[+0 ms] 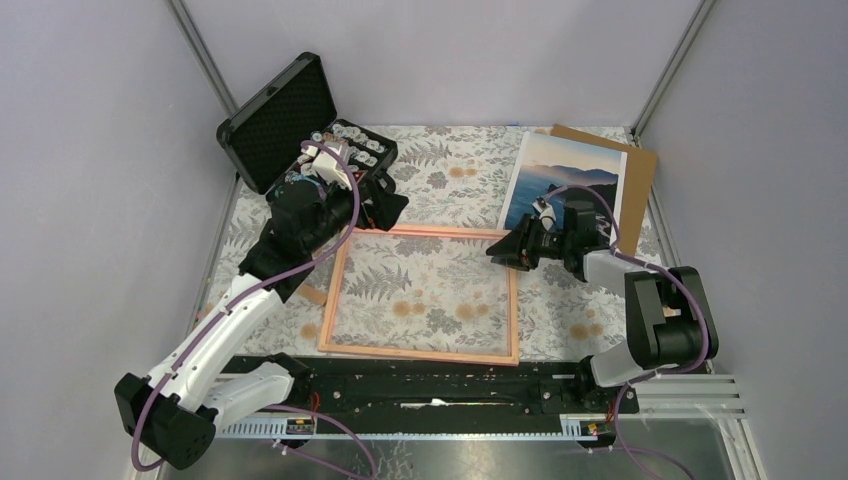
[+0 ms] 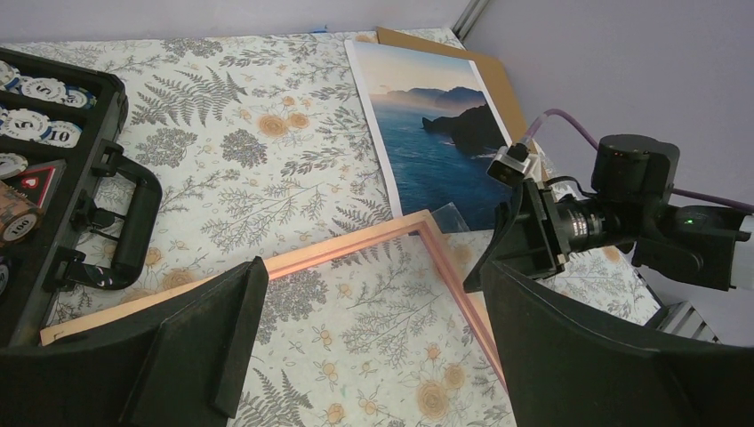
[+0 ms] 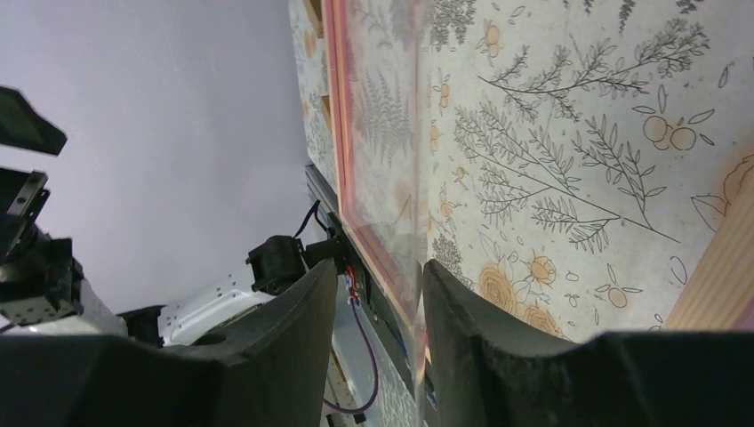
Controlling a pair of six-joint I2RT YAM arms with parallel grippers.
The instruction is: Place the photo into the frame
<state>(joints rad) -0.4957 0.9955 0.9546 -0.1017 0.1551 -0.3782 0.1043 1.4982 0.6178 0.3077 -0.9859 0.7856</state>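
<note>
Your left gripper [image 2: 369, 276] gapes wide over the frame [image 2: 356, 245]. Your right gripper [image 3: 378, 276] straddles the edge of a clear sheet above it, and you can't tell if it's gripping. The photo [image 1: 565, 175] lies at its 1 o'clock.

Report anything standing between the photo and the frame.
Only the robot itself and a corner of the clear sheet. The right gripper is at the frame's far right corner, and its wrist crosses the photo's near edge, right in the short gap between them. Otherwise only patterned tablecloth lies there; the open case is off to the left.
</note>
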